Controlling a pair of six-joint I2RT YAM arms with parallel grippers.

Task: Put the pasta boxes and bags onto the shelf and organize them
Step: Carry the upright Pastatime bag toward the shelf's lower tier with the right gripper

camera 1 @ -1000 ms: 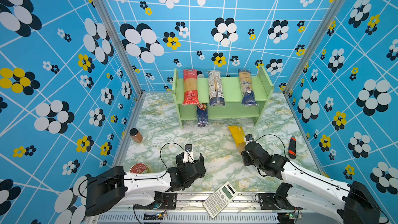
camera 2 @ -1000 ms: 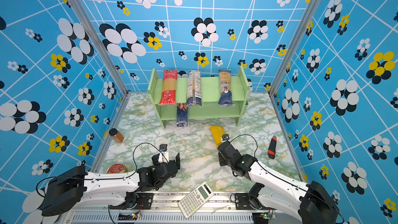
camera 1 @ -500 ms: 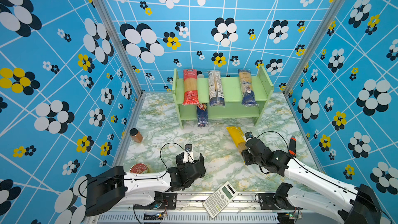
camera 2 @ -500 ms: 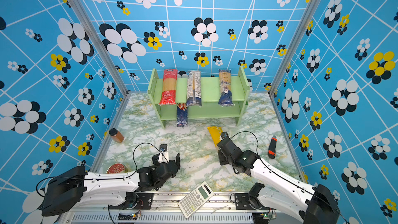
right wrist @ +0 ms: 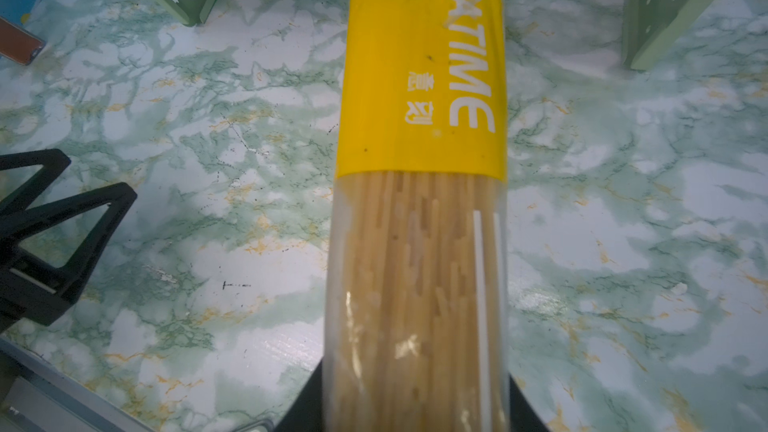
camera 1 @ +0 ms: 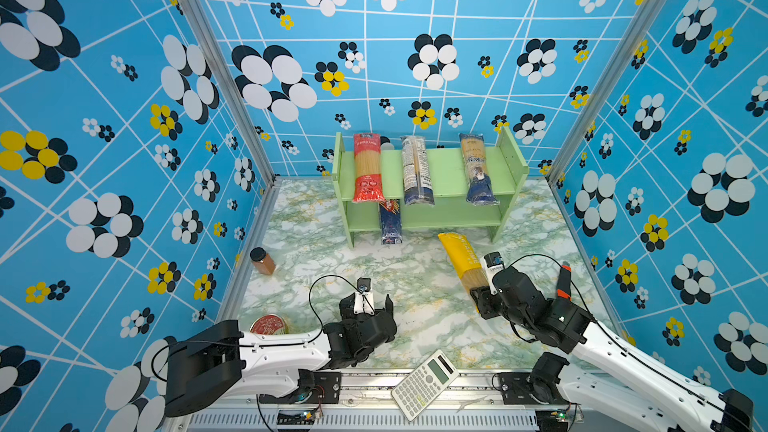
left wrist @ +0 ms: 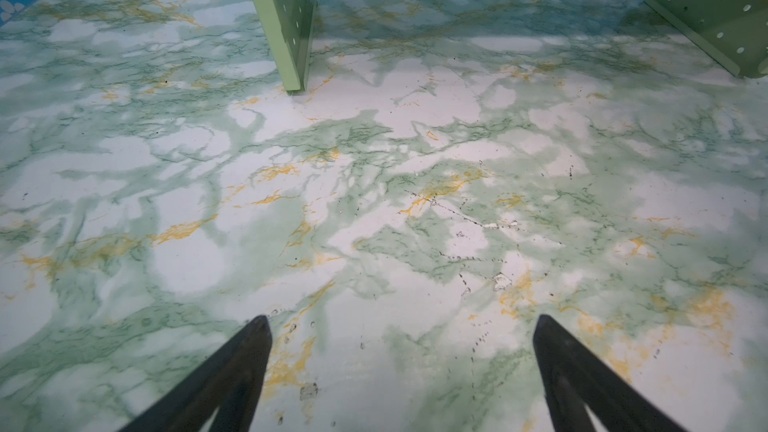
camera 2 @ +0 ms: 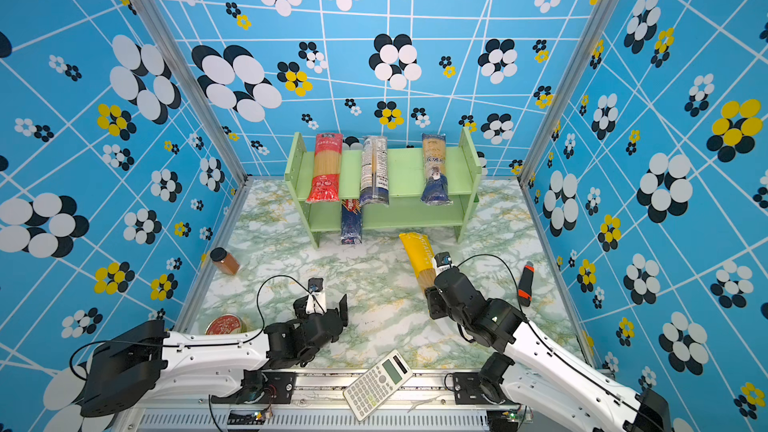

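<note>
The light-green shelf [camera 1: 449, 168] [camera 2: 407, 172] stands at the back of the marble table. On its upper tier lie a red-ended bag [camera 1: 367, 168], a clear/navy bag [camera 1: 417, 170] and a yellow-navy bag [camera 1: 478, 168]. A dark blue Barilla box [camera 1: 390, 222] juts out of the lower tier. My right gripper [camera 1: 480, 297] [right wrist: 415, 388] is shut on the clear end of the yellow bag [camera 1: 463, 257] [right wrist: 419, 118], whose yellow end points at the shelf. My left gripper [camera 1: 370, 305] [left wrist: 401, 320] stands open over bare table, holding nothing.
A brown jar [camera 1: 262, 261] lies near the left wall and a red round tin [camera 1: 269, 324] sits beside my left arm. A white calculator [camera 1: 424, 384] rests on the front rail. A red-and-black tool [camera 1: 563, 280] lies by the right wall.
My right gripper has carried the yellow bag a little farther toward the shelf. The left arm has not moved.
</note>
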